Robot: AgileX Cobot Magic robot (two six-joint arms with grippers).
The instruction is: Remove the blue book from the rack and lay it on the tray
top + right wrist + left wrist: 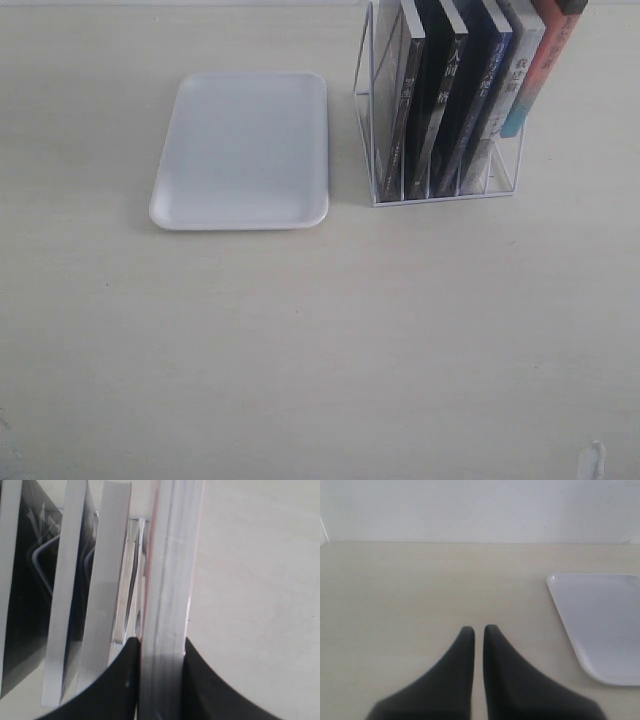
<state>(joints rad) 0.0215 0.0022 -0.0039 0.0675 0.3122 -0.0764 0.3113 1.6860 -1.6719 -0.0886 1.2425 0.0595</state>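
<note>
Left wrist view: the left gripper [479, 629] has its two black fingers drawn almost together, with only a thin slit between them and nothing held. It hovers over a pale table [420, 590]. One rounded corner of the white tray [600, 625] lies off to one side, well apart from the fingertips.

Right wrist view: the right gripper [160, 647] is clamped on the page edge of one book, the red-orange-spined book [172, 555], with a black finger [125, 680] pressed against each side. Thin reddish cover edges frame its white pages. More books stand beside it with white wires between them. Which of these is the blue book cannot be told here.

Exterior view: the white wire rack [362, 100] stands at the upper right of the table, with five leaning books in it. The blue book [478, 105], dark navy on its spine, stands in the middle slot. Two black-spined books [405, 110] are on its left and a grey-spined book [505, 85] on its right. The red-orange-spined book, at the far right, sits higher than the others. The tray lies flat just left of the rack, not touching it.
</note>
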